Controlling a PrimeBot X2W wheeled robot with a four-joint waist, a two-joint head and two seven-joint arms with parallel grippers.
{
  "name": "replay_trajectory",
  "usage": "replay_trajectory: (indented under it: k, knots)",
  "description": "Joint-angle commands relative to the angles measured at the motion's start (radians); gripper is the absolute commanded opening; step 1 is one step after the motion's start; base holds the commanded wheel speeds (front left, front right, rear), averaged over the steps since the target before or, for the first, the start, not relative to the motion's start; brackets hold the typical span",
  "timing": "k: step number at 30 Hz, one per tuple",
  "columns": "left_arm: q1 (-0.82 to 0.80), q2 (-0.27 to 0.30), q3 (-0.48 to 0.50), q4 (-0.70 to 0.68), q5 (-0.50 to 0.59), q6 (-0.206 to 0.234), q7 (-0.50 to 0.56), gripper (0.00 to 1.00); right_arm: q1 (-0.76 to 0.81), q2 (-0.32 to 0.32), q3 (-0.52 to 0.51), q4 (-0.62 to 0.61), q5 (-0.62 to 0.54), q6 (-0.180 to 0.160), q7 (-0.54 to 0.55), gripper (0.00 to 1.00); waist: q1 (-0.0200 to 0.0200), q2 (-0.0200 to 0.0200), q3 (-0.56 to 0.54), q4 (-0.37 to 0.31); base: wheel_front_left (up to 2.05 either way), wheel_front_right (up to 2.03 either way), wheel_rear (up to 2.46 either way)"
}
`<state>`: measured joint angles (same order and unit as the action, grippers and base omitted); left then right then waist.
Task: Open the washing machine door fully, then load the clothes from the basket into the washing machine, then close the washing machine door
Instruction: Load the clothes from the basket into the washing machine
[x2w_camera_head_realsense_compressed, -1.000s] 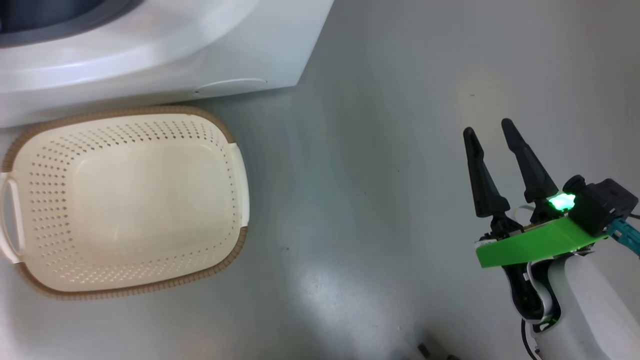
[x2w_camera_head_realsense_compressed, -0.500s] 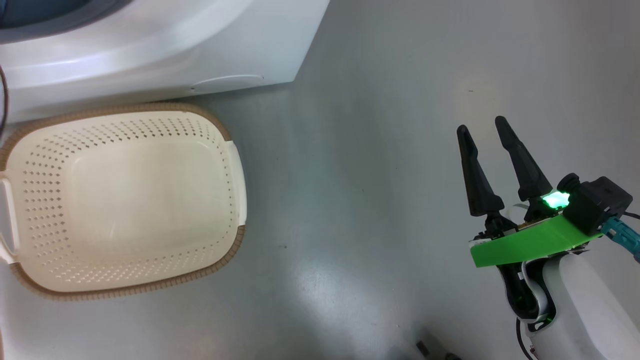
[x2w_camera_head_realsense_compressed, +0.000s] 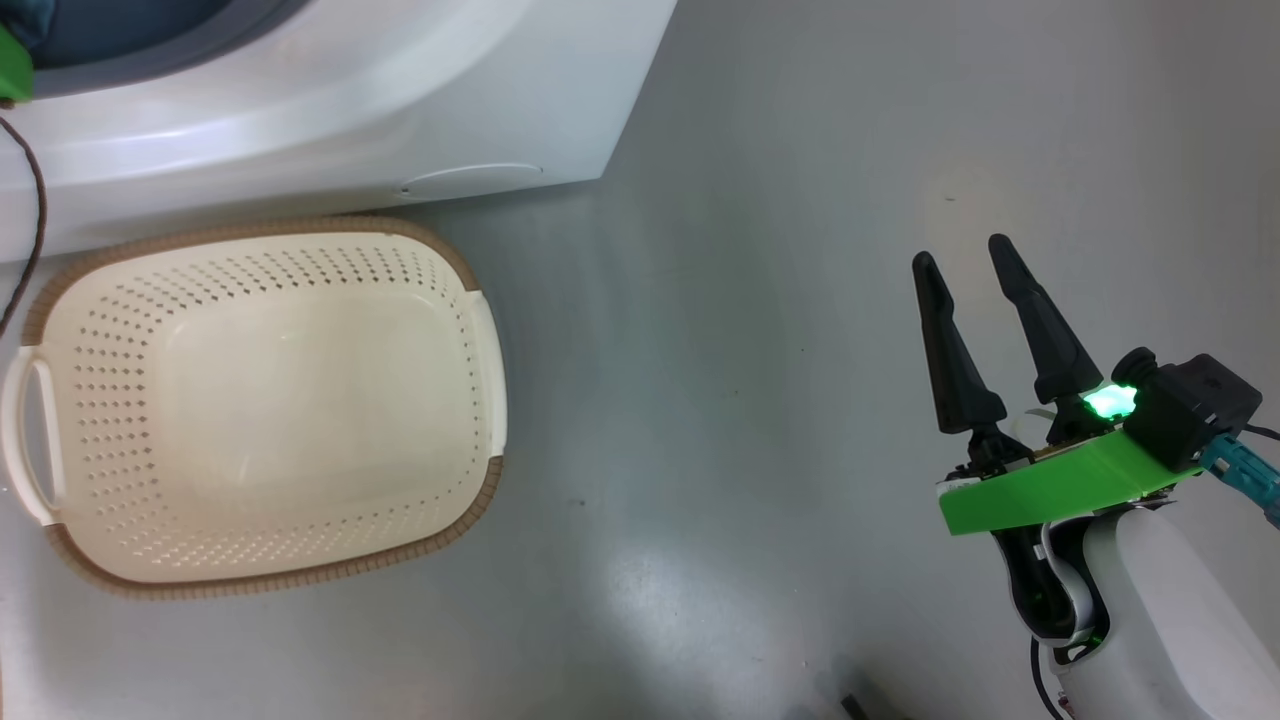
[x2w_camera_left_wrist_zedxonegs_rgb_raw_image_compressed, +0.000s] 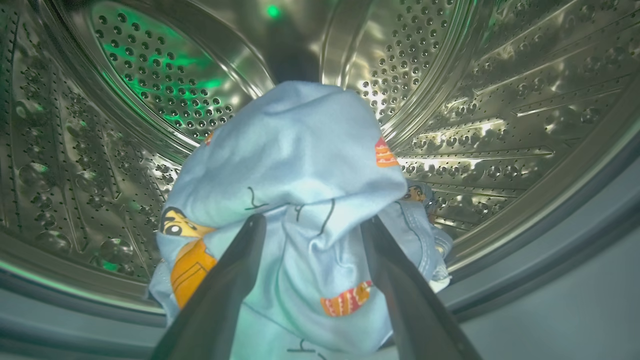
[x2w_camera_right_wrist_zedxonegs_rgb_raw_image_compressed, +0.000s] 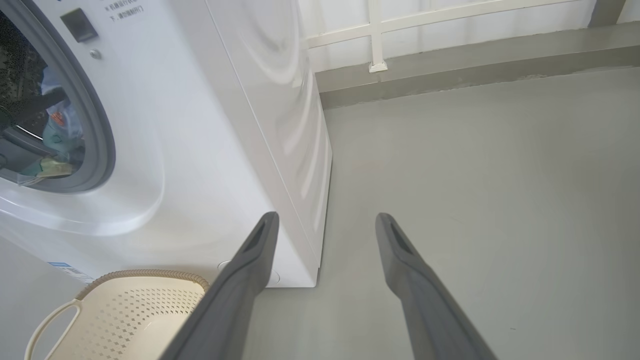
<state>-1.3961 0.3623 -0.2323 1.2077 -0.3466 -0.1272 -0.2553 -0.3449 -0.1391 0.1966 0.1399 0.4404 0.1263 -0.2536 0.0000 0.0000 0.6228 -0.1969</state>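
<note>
My left pincer (x2w_camera_left_wrist_zedxonegs_rgb_raw_image_compressed: 312, 221) has just spread inside the washing machine (x2w_camera_right_wrist_zedxonegs_rgb_raw_image_compressed: 225, 125) drum (x2w_camera_left_wrist_zedxonegs_rgb_raw_image_compressed: 500, 100), leaving the clothes (x2w_camera_left_wrist_zedxonegs_rgb_raw_image_compressed: 300, 150) slumped there; with the basket (x2w_camera_head_realsense_compressed: 300, 227) empty and the right pincer (x2w_camera_head_realsense_compressed: 960, 251) spread idle, closing the door comes next, I reckon.

Nothing can be read outright. The washing machine (x2w_camera_right_wrist_zedxonegs_rgb_raw_image_compressed: 210, 125) carries two lines of small grey print (x2w_camera_right_wrist_zedxonegs_rgb_raw_image_compressed: 122, 7) on its front panel, too fine to make out, and a blue-striped label (x2w_camera_right_wrist_zedxonegs_rgb_raw_image_compressed: 68, 270) at its lower corner, likewise illegible.
</note>
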Motion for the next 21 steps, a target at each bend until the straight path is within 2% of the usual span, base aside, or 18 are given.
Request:
replay_trajectory:
  k: [1,13,21]
  knots:
    - [-0.021,0.042,0.000,-0.018,-0.018,-0.003,-0.005,1.00,0.012,-0.007,0.017,-0.018,0.008,0.004,-0.008,1.00,0.0000,0.0000,-0.003,0.003,0.00,0.00,0.00]
    - [0.075,0.049,-0.028,-0.108,-0.091,-0.003,-0.006,1.00,0.029,-0.017,0.020,-0.014,0.007,0.004,-0.008,1.00,0.0000,0.0000,-0.067,0.019,0.00,0.00,0.00]
    - [0.255,0.040,0.028,-0.253,-0.122,-0.003,-0.006,1.00,0.062,-0.031,0.010,-0.004,0.007,0.004,-0.008,1.00,0.0000,0.0000,-0.151,0.042,0.00,0.00,0.00]
